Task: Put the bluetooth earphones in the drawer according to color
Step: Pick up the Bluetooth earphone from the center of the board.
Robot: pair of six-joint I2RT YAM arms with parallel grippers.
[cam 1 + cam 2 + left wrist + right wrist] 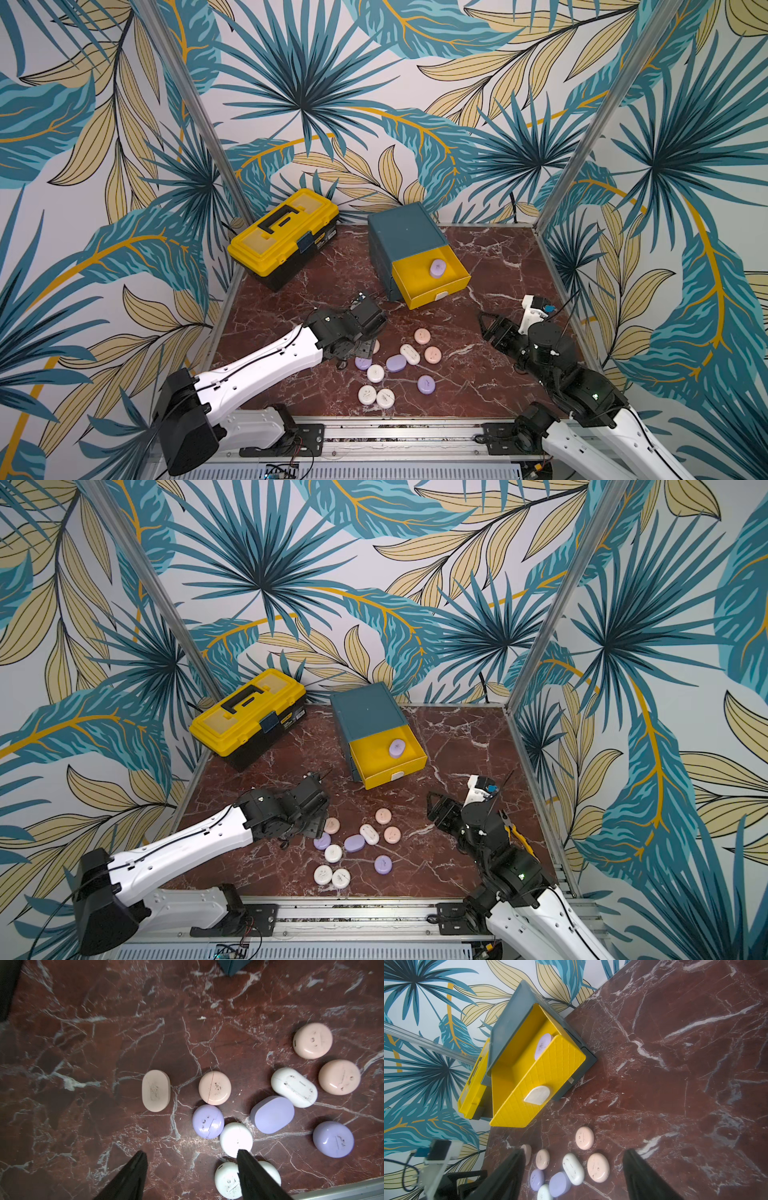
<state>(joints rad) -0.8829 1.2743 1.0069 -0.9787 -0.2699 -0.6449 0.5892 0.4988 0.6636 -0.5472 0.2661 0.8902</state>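
The left gripper is hovering over the earphone cases on the marble table. Its jaws are standing wide apart and holding nothing (one finger is hiding part of a white case). The right gripper is gaping too, and it is empty. One purple case is lying in the pulled-out yellow drawer of the teal chest.

Right gripper spread wide, gripping nothing. Yellow drawer pulled out at eleven o'clock from it, one purple case inside. Pastel cases lie at nine.
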